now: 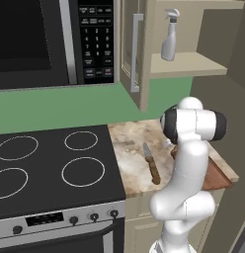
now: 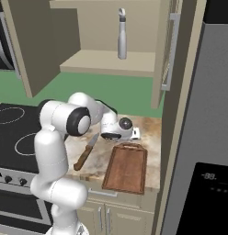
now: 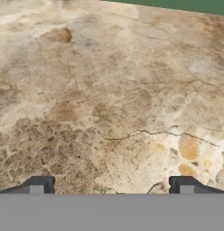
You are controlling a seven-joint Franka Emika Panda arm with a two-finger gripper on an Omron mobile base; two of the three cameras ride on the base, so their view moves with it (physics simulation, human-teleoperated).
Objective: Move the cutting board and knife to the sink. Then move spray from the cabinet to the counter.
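Observation:
The knife (image 1: 151, 168) (image 2: 86, 152) lies on the marbled counter (image 1: 129, 148) (image 3: 109, 90), just right of the stovetop. Right of it lies the cutting board (image 2: 126, 167), half hidden by my arm in the left base view (image 1: 217, 179). My gripper (image 2: 128, 136) (image 3: 111, 187) hangs low over bare counter just behind the board's far end, open, with nothing between its fingertips (image 3: 38, 184). The spray (image 1: 170, 42) (image 2: 122, 39) stands upright on the shelf of the open cabinet (image 1: 193, 65) (image 2: 106, 62) above. The sink is out of view.
A black stovetop (image 1: 55, 163) lies left of the counter, with a microwave (image 1: 45, 39) above it. The cabinet door (image 2: 168, 50) stands open above the board. A tall grey fridge (image 2: 203, 137) closes off the right side.

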